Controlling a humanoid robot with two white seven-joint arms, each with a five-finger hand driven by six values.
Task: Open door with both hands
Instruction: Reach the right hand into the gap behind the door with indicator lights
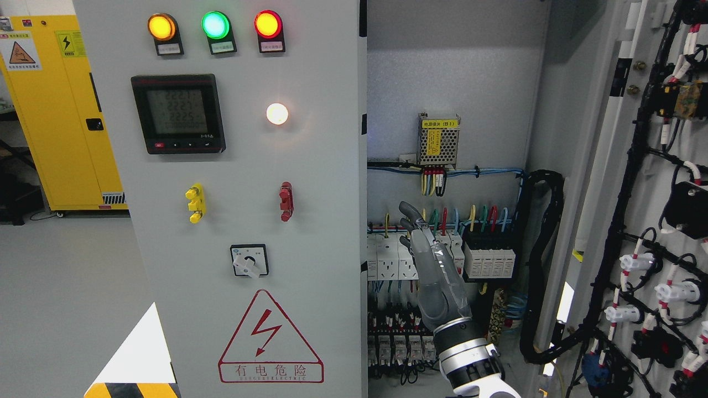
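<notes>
Right hand [434, 265]: enters from the lower right edge, raised upright inside the open cabinet, in front of the breaker row [442, 260].
Fingers [412, 218]: extended, close together, slightly bent at the tips, holding nothing.
Right door [636, 221]: swung fully open at the picture's right, inner wiring facing the camera.
Left door [249, 221]: closed, carrying three indicator lamps [215, 25], a meter [178, 113] and a rotary switch [249, 261].
Left hand: out of view.
</notes>
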